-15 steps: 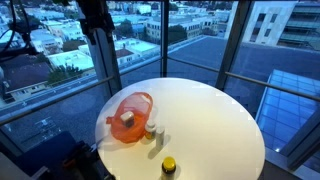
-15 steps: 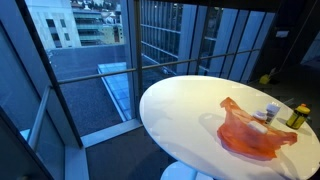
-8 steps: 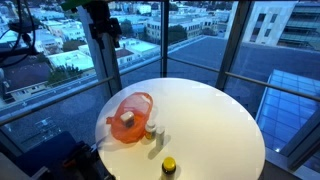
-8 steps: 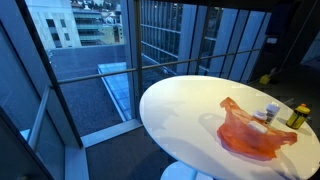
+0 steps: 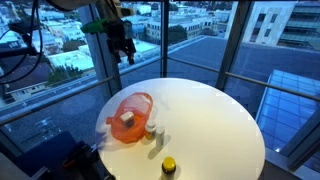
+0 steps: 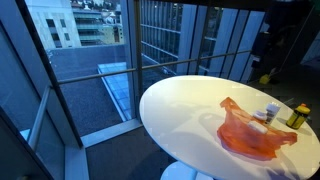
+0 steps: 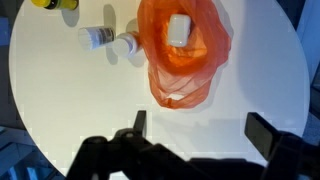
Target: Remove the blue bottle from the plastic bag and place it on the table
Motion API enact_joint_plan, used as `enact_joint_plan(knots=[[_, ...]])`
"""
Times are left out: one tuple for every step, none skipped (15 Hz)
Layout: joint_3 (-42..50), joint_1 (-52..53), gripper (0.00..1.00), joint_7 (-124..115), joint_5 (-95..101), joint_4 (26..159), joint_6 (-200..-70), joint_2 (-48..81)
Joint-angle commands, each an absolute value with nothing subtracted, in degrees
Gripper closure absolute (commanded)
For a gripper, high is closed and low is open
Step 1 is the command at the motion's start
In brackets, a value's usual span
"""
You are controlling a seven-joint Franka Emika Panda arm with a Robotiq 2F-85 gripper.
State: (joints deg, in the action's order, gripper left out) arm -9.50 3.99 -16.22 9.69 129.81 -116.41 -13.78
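Note:
An orange plastic bag lies on the round white table near its edge. It also shows in the other exterior view and in the wrist view. A white boxy object sits inside the bag. No blue bottle shows in any view. My gripper hangs high above the table, well apart from the bag. In the wrist view its two fingers are spread wide and empty, with the bag beyond them.
Two small white-capped bottles stand beside the bag. A yellow bottle stands near the table edge and also shows in an exterior view. Glass window walls surround the table.
The arm has swung from the upper left toward the table and lowered a little in an exterior view. The bag and bottles have not moved.

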Motion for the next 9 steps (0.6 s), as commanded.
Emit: enact_joint_plan(knots=[[-7.9,2.6,0.0,-18.4,10.5,136.0,-123.4,-15.5],[-7.5,2.2,0.0,-18.4,10.4,137.4,-124.9,-15.5],[-7.2,1.7,0.0,-18.6,10.4,138.9,-126.4,-15.5],[-6.8,1.3,0.0,-18.7,10.3,140.2,-127.8,-15.4],[-6.4,0.9,0.0,-18.8,10.0,141.5,-129.1,-15.3],[-6.0,0.5,0.0,-18.8,9.6,142.6,-130.4,-15.1],[-5.3,0.3,0.0,-18.3,8.6,143.7,-131.6,-14.9],[-4.8,0.1,0.0,-17.8,7.9,144.6,-132.7,-14.7],[-4.1,0.0,0.0,-17.0,6.6,145.4,-133.6,-14.3]])
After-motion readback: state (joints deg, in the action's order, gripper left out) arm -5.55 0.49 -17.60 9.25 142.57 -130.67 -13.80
